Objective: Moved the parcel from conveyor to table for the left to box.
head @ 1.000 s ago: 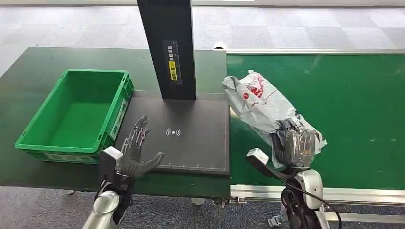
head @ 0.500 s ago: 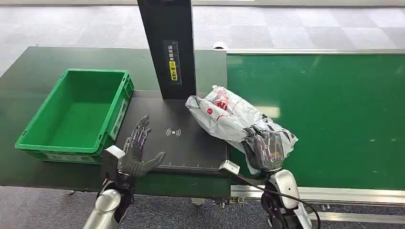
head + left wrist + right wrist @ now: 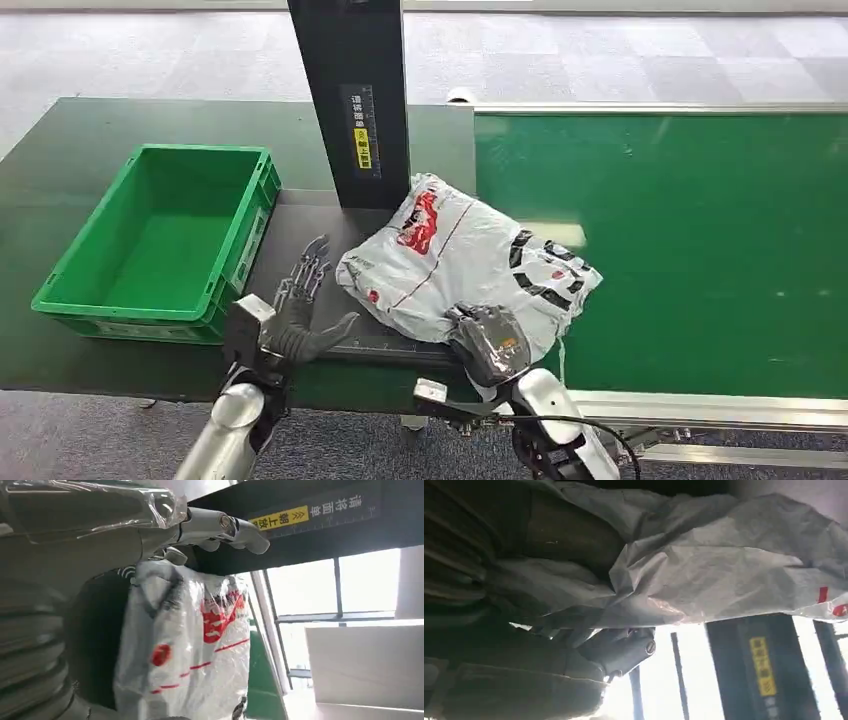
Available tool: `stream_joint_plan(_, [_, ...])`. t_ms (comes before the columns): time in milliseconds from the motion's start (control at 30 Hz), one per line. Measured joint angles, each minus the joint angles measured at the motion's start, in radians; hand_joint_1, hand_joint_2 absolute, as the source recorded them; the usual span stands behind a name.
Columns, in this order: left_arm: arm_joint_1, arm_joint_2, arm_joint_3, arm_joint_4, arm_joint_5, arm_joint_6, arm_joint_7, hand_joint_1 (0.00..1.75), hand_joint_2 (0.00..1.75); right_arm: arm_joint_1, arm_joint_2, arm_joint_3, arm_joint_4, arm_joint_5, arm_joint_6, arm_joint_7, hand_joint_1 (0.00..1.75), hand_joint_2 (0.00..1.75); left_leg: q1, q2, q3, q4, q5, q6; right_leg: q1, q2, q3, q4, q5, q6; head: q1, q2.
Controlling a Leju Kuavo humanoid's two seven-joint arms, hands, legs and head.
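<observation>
The parcel [image 3: 455, 270] is a grey plastic bag with red and black print. It lies across the black scanning pad [image 3: 300, 245] and the near edge of the green conveyor [image 3: 700, 230]. My right hand [image 3: 490, 342] grips the parcel's near end; the bag's crumpled plastic [image 3: 704, 575] spreads under that hand [image 3: 589, 650]. My left hand [image 3: 298, 312] hovers over the pad's left part, fingers spread, just left of the parcel [image 3: 190, 645]. The green box [image 3: 160, 240] stands empty on the dark table, left of that hand.
A black post [image 3: 355, 100] with a yellow label rises behind the pad, close to the parcel's far end. The conveyor's metal rail [image 3: 700, 405] runs along the near edge at right. Grey carpet lies beyond the table.
My right hand has dragged the parcel leftward off the conveyor onto the pad, and the bag has turned and spread flat. My left hand has shifted slightly right and forward.
</observation>
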Motion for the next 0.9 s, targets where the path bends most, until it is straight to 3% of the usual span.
stream_joint_plan(200, [-0.054,0.0,-0.012,0.027,0.022,0.0,-0.007,0.0,1.75,-0.088,0.012,0.087,0.134,0.102,0.013,-0.02,1.75,1.75,0.0,0.001,0.001,0.0,0.001,0.0,0.0,0.0,0.0,0.0,0.001,-0.001,0.0,0.0])
stream_joint_plan(400, [-0.086,0.0,-0.012,0.047,0.043,0.003,-0.003,0.0,1.75,-0.216,0.01,0.17,0.276,0.111,0.01,-0.05,1.75,1.75,0.0,0.002,0.002,0.0,0.001,0.0,0.0,0.001,0.001,0.0,0.002,-0.001,0.0,0.0])
stream_joint_plan(900, [-0.092,0.002,-0.012,0.063,0.045,0.004,-0.003,0.0,1.75,-0.268,0.01,0.215,0.346,0.111,0.005,-0.052,1.75,1.75,0.0,0.002,0.003,0.0,0.001,0.0,0.0,0.001,0.001,0.0,0.002,-0.001,0.0,0.0])
